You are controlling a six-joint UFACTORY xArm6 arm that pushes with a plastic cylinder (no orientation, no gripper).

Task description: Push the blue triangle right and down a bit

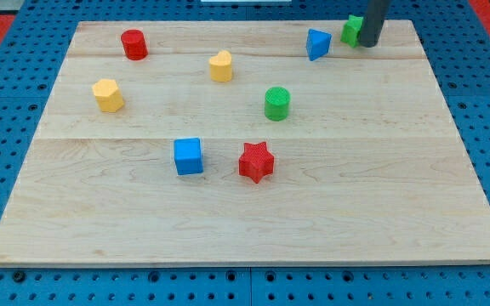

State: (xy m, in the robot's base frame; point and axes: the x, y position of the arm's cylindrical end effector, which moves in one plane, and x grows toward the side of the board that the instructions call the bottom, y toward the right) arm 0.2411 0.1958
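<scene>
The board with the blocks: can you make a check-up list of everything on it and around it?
Surface: pale wooden board, lying flat on a blue pegboard.
Job's things: blue triangle near the view's top right, lying free.
Clutter: red cylinder, yellow heart, yellow hexagon, green cylinder, blue cube, red star, green block partly hidden by the rod.
Hand: none; my tip sits to the view's right of the blue triangle, beside the green block.
Cables: nothing seen.
Surroundings: red strips at the view's top corners.
</scene>
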